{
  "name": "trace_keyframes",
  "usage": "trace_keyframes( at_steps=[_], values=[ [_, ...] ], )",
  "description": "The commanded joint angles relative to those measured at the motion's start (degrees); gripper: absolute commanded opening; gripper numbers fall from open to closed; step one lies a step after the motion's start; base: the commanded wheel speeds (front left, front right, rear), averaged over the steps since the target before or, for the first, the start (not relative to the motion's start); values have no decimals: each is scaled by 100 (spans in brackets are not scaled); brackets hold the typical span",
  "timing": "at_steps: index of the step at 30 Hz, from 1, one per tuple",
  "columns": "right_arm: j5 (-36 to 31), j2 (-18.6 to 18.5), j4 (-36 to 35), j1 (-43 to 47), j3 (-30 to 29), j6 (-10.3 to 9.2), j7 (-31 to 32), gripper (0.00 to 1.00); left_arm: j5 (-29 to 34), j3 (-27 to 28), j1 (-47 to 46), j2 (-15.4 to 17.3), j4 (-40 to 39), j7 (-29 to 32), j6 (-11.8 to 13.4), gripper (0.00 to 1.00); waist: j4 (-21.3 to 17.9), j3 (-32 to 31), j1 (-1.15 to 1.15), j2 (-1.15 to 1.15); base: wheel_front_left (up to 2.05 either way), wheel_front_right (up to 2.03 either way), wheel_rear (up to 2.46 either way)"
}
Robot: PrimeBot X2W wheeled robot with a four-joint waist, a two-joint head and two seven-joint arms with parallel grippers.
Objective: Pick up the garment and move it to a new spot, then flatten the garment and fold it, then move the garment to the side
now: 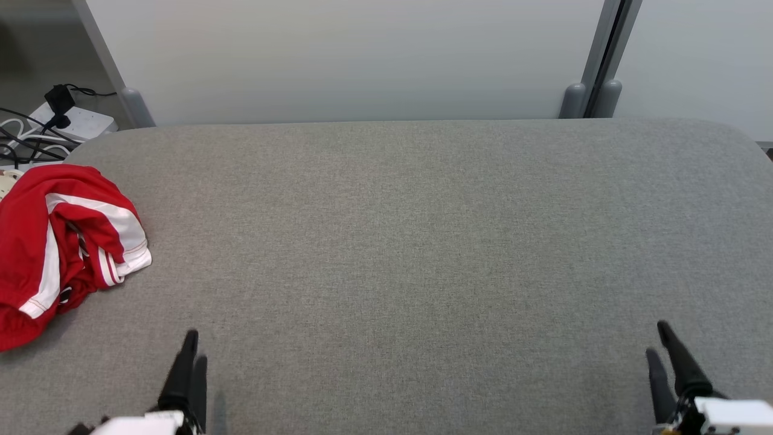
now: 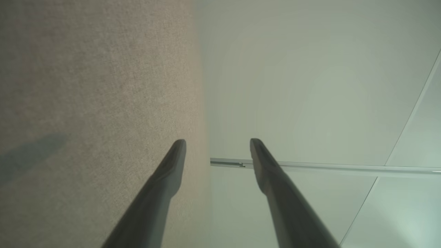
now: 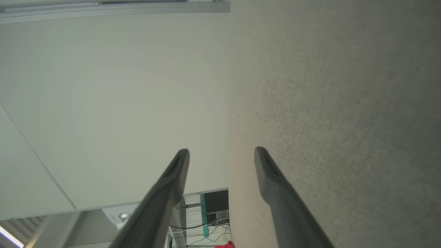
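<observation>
Crumpled red garment with white stripes (image 1: 60,241), lying bunched in a loose heap at the left edge of the grey fabric-covered table (image 1: 392,241), about midway between the table's far and near sides. Its folds overlap so that white side bands and a white hem face upward. The garment's left part runs out of view. Nothing touches it.

Left end effector (image 1: 197,345), near the table's front edge and toward its left side, just inward and forward of the garment and apart from it. Its two long dark fingers point toward the table's far side. In the left wrist view the left end effector (image 2: 217,141) is released, fingers spread with a clear gap, holding nothing, alongside the table (image 2: 86,86).

Right end effector (image 1: 656,338), near the table's front edge at its right side, well apart from the garment. In the right wrist view the right end effector (image 3: 222,150) is likewise released and empty, beside the table (image 3: 344,103).

Beyond the table's far side stand pale wall panels (image 1: 362,60) joined by grey metal posts (image 1: 595,90). Past the table's far left corner a white power strip with black plugs and cables (image 1: 72,124) rests on the floor.
</observation>
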Motion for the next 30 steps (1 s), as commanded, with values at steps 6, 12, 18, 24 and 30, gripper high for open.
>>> trace_keyframes(
  at_steps=[6,12,18,24,30],
  values=[
    [-21,-5,-6,-33,42,0,-41,100,-5,-66,-38,5,-40,-65,-2,100,-2,7,6,0,0,0,0],
    [-94,-29,-13,-56,142,1,-123,100,42,-153,-41,19,-89,-169,-4,100,-17,-35,2,0,0,0,0],
    [-389,-121,-12,-113,361,1,-285,100,319,-210,-70,42,-139,-291,-7,100,-32,-53,0,0,0,0,0],
    [-960,-133,2,-183,423,2,-392,100,922,-196,-91,44,-171,-392,14,100,-50,-77,0,0,0,0,0],
    [-1586,-134,-58,-214,524,2,-492,100,1558,-222,-84,47,-340,-493,63,100,-58,-99,0,0,0,0,0]
  ],
)
